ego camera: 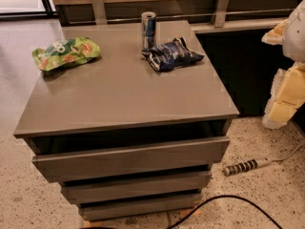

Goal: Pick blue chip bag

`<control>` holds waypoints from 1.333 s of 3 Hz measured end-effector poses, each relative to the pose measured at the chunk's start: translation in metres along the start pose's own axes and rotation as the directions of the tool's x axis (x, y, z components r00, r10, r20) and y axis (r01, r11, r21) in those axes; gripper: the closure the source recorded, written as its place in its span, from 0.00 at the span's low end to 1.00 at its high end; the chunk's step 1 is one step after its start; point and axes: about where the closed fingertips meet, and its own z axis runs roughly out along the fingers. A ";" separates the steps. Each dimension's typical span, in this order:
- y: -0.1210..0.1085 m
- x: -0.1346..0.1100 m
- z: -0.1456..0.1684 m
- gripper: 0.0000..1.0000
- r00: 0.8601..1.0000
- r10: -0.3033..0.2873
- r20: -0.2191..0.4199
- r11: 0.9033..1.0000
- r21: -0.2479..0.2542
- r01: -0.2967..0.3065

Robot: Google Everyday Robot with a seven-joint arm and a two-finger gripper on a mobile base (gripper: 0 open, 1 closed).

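Counts:
- One tabletop [119, 94], three items on it.
- One blue chip bag [172, 55], 1 o'clock.
- One green snack bag [66, 52], 10 o'clock.
- One slim can [148, 30], 12 o'clock.
- Three drawers [128, 159] beneath.
- One power strip [245, 166], 4 o'clock.
- One black cable [228, 198], 5 o'clock.
- One pincer [288, 89], 3 o'clock, frame edge.

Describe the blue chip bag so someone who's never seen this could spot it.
Find the grey drawer cabinet; on its top, toward the back, lies the blue chip bag, right beside a tall slim can. It is the small crumpled navy one with white markings, unlike the bright green bag at the left edge. The gripper hangs off to the right, apart from it.
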 end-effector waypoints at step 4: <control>-0.117 0.026 0.052 0.00 0.841 0.240 0.485 0.937 0.111 -0.331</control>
